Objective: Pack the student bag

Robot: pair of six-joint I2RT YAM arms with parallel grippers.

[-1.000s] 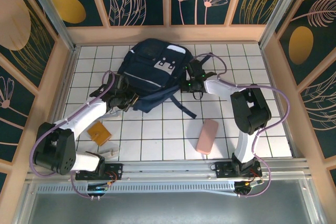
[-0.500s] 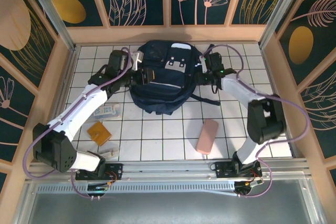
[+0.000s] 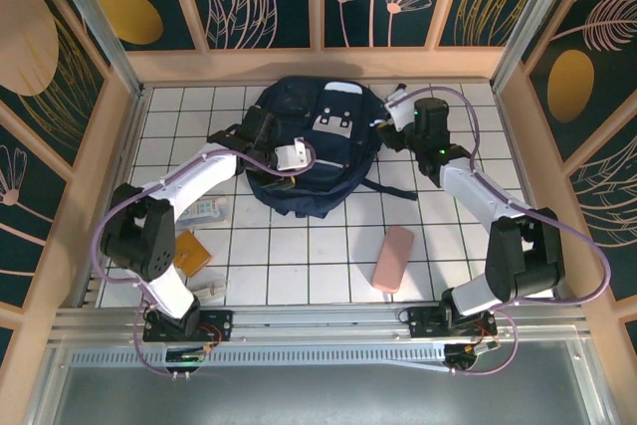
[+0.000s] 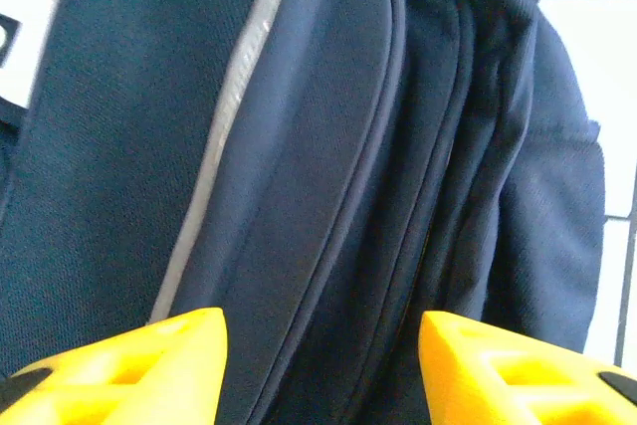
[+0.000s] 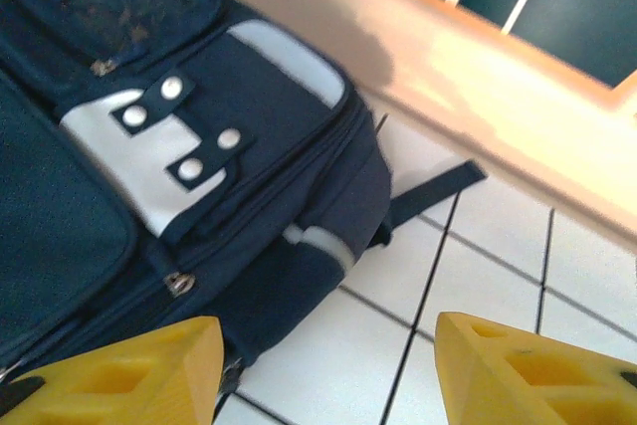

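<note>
Currently, item: student bag (image 3: 333, 171), navy backpack, front face up, at the far middle of the tiled counter (image 3: 299, 246). Its long axis runs near to far, with the grey buckle patch (image 5: 124, 156) toward the far end.

Left gripper (image 4: 318, 365): jaws apart, nothing held, poised directly over the bag's near part, left of middle, where the piped seams (image 4: 350, 196) run crosswise.

Right gripper (image 5: 328, 370): jaws apart, empty, over bare tile just beside the bag's far right corner, with the bag lying to its left.

Judgement: the left arm is nearer, so any opening of the bag likely starts there, along those seams.
</note>
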